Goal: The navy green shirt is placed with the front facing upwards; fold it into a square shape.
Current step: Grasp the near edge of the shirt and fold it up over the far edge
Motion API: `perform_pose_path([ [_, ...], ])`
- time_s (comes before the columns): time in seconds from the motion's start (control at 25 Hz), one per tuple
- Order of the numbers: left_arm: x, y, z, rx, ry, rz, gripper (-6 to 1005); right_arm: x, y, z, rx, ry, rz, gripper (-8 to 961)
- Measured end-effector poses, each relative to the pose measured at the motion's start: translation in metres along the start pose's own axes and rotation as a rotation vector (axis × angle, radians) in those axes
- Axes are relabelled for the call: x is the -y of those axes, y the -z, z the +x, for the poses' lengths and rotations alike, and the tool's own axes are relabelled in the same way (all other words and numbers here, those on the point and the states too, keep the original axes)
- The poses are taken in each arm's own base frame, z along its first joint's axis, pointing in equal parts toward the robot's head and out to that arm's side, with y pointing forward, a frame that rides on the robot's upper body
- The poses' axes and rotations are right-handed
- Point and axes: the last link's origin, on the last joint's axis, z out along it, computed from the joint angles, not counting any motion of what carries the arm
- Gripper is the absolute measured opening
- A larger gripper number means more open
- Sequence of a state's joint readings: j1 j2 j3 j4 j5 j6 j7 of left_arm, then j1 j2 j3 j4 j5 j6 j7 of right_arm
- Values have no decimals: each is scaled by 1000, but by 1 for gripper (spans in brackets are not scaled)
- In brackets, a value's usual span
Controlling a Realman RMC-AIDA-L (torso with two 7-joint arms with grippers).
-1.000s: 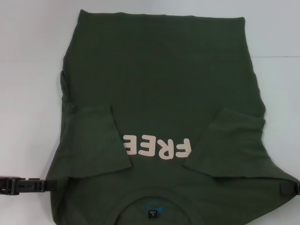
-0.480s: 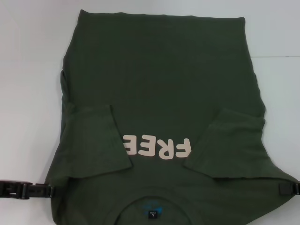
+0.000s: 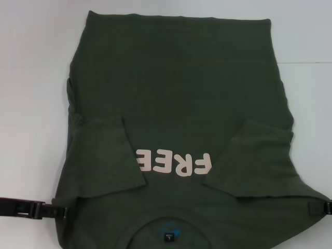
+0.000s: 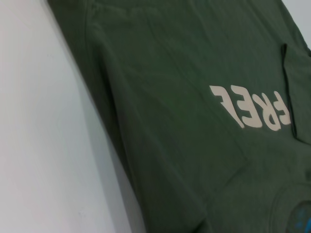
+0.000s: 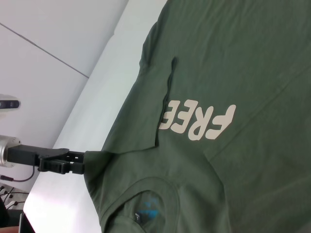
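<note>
Left gripper [image 3: 61,211] touches collar-near shirt [image 3: 176,88] shoulder.

White table surface [image 3: 31,104], matte, evenly lit, with only soft shadow along the edges of what lies on it; a faint seam line runs across it at the far right [image 3: 306,63]. In the right wrist view a pale wall [image 5: 43,53] stands beyond the table, crossed by a thin dark diagonal seam. A few cables [image 5: 9,194] and dark clutter sit low by the table edge, too small to identify.
</note>
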State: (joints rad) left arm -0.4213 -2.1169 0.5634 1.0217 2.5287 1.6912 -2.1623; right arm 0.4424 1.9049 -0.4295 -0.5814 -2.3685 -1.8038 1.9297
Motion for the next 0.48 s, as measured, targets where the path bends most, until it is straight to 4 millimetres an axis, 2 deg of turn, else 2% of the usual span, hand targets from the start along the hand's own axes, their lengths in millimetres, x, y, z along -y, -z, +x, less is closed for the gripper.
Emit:
perform_pose_path([
  [0.48, 0, -3, 7, 8, 1, 15, 834, 0, 0, -1, 0, 2, -1, 46],
])
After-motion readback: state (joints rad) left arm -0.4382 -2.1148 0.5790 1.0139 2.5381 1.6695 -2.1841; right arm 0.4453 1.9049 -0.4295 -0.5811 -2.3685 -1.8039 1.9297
